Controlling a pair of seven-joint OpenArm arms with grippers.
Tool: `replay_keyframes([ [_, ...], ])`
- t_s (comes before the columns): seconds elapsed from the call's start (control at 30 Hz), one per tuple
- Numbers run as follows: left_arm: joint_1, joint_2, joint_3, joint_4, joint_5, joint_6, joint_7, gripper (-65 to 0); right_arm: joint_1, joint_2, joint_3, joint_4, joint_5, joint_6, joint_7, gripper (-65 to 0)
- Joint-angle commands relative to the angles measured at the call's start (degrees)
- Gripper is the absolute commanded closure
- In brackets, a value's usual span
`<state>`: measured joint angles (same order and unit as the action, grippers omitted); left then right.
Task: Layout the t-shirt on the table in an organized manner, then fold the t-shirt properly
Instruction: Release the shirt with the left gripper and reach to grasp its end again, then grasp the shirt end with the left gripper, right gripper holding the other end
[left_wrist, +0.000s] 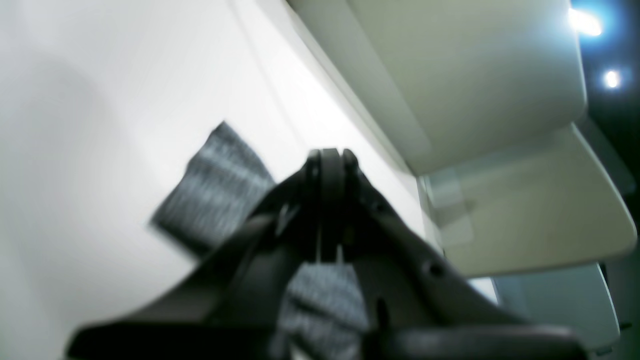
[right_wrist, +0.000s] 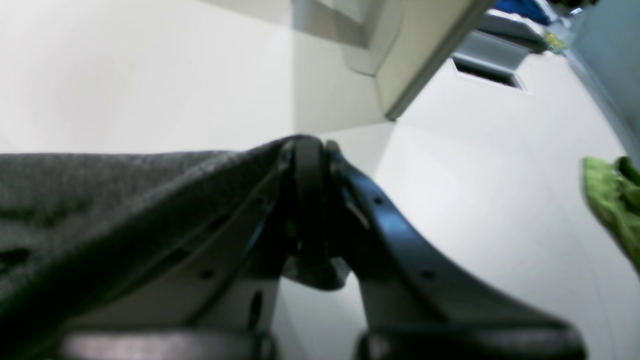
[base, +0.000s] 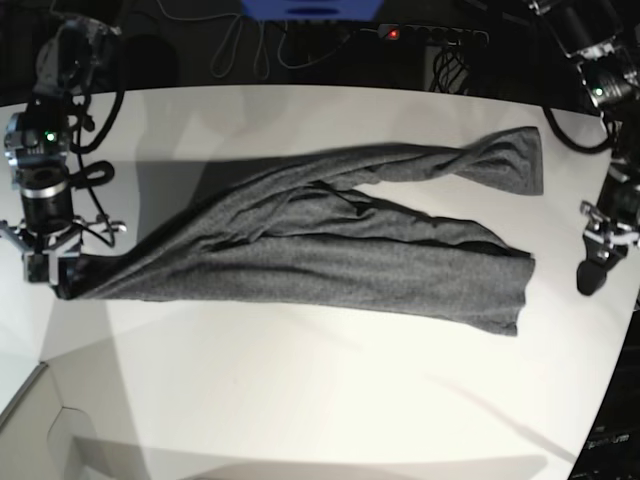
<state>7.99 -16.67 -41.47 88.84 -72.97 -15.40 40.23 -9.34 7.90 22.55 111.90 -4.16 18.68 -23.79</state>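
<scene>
The dark grey t-shirt (base: 330, 250) lies stretched in long folds across the white table (base: 300, 400), running from the left edge to the right side. My right gripper (base: 47, 272) is at the shirt's left end, shut on a corner of it. In the right wrist view the t-shirt (right_wrist: 110, 190) drapes leftward from the closed gripper (right_wrist: 307, 147). My left gripper (base: 589, 278) hangs just right of the shirt's right edge, apart from it. Seen from the left wrist, that gripper (left_wrist: 330, 156) is shut with nothing in its tips, and the t-shirt (left_wrist: 215, 185) lies behind it.
Cables and a power strip (base: 430, 33) run along the back edge. The table's curved rim (base: 612, 400) is at the right. A green cloth (right_wrist: 612, 210) lies on a white surface to my right gripper's right. A pale panel (left_wrist: 475, 75) stands beyond the left gripper.
</scene>
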Motion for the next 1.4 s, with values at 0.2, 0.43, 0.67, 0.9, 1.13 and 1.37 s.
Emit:
replay_keyframes([
  [0.2,5.5,-2.1,-8.2,1.0,-5.3,-0.4,-1.2,-0.1,-4.4,0.6,0.3,3.0,0.6,-0.4,1.9,0.0],
  [0.43,-1.7,-2.6,-1.6,-11.3,-4.1,0.1,-1.1,-2.0,-4.6,-1.0,0.0,2.8,0.7,-0.4,1.9,0.0],
  [0.67,-12.4,-1.8,7.1,-24.0,9.1,0.1,-1.1,-30.7,-4.6,-1.7,-0.1,2.8,0.7,-0.4,1.9,0.0],
  [0.9,-16.4,0.7,8.1,-27.9,16.6,-0.3,-1.8,-45.7,-4.7,-1.7,-0.1,2.8,0.7,-0.4,1.9,0.0],
  [1.13,-19.3,2.0,8.0,-29.9,21.9,-0.3,-1.8,-45.5,-4.8,-1.8,-0.1,2.8,0.7,-0.4,1.7,0.0],
  [1.37,-20.8,3.4,8.1,-29.9,22.1,-0.4,-1.8,-11.5,-4.8,-1.8,-0.1,2.8,0.5,-0.4,1.6,0.0],
])
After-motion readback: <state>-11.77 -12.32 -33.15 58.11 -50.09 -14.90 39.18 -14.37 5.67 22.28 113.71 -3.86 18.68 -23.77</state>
